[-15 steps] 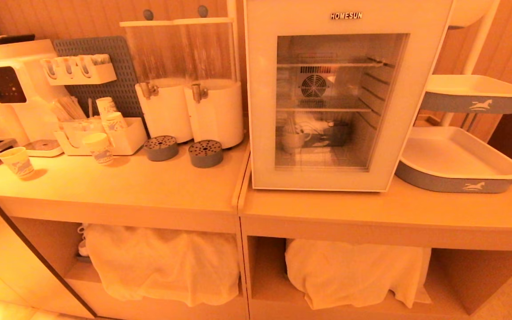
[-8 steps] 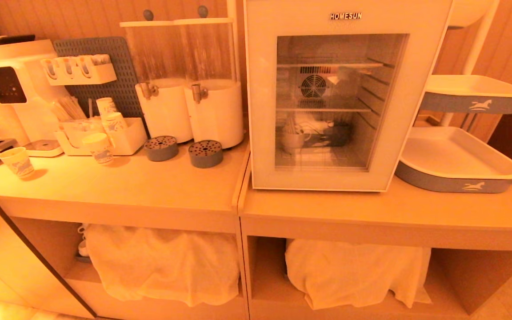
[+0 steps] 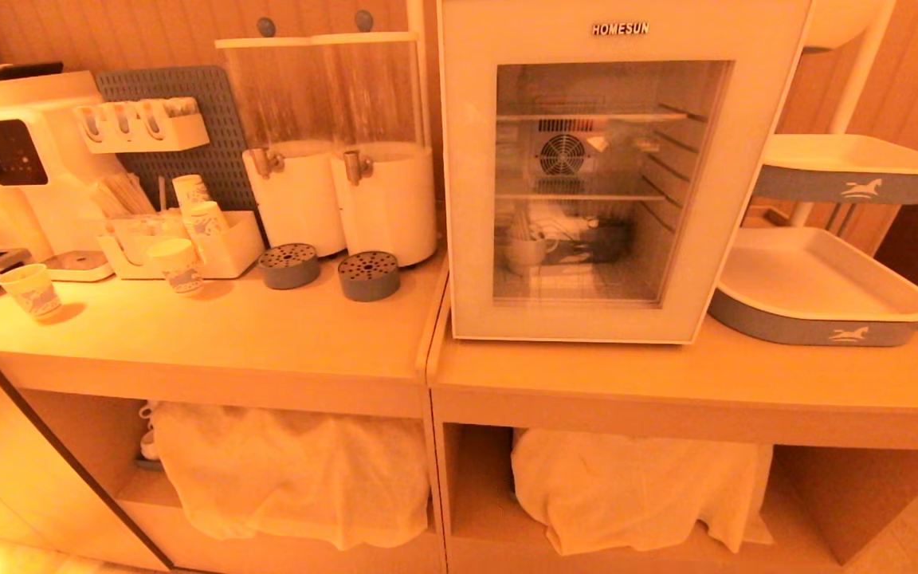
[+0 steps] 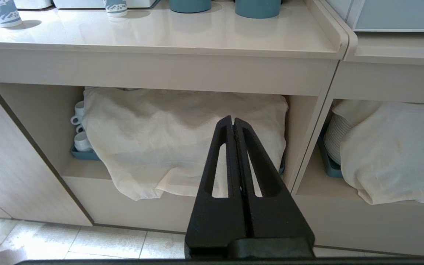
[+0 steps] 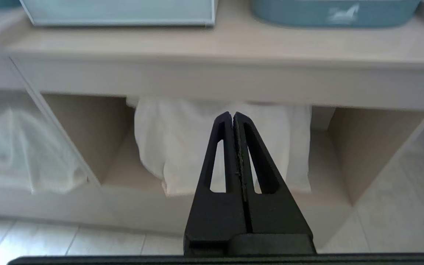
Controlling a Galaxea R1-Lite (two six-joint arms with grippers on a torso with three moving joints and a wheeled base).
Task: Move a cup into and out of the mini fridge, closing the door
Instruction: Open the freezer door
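Wood-panel wall behind a long desk (image 3: 268, 335), and on it we've got the mini fridge (image 3: 618, 175) with its door (image 3: 471, 191) shut. The cup (image 3: 524, 253) sits inside on the bottom level. Both arms hang low in front of the shelves: left gripper (image 4: 233, 120) and right gripper (image 5: 233, 116) have fingers pressed together, holding nothing.

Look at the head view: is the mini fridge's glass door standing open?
No. The door sits flush against the mini fridge, and the cup shows through its glass on the lowest level.
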